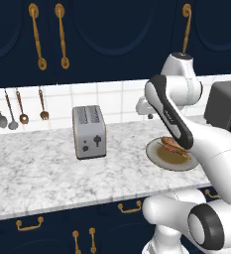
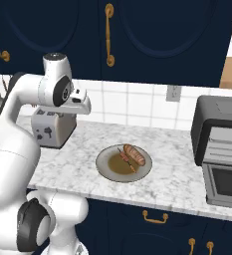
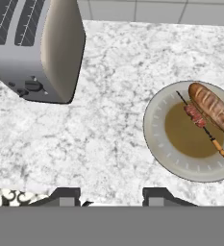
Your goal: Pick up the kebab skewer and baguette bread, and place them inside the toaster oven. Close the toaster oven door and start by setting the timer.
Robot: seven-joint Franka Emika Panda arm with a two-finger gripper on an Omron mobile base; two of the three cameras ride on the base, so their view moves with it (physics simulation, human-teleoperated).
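Jaws of the gripper [image 3: 111, 194] are seen parted, holding nothing; the kebab skewer [image 3: 202, 126], touching the baguette bread [image 3: 212, 107] at right, probably gets nudged.

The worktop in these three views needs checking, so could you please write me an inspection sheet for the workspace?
Surface: marble counter, bare between the items.
Job's things: kebab skewer and baguette bread lie side by side on a grey plate; toaster oven stands at the counter's right end, door folded down open.
Clutter: silver two-slot toaster left of the plate.
Grippers: gripper above the counter between toaster and plate, fingers apart, holding nothing.
Cables: nothing seen.
Surroundings: tiled backsplash with a wall outlet; utensils hang on the wall; navy cabinets with brass handles.
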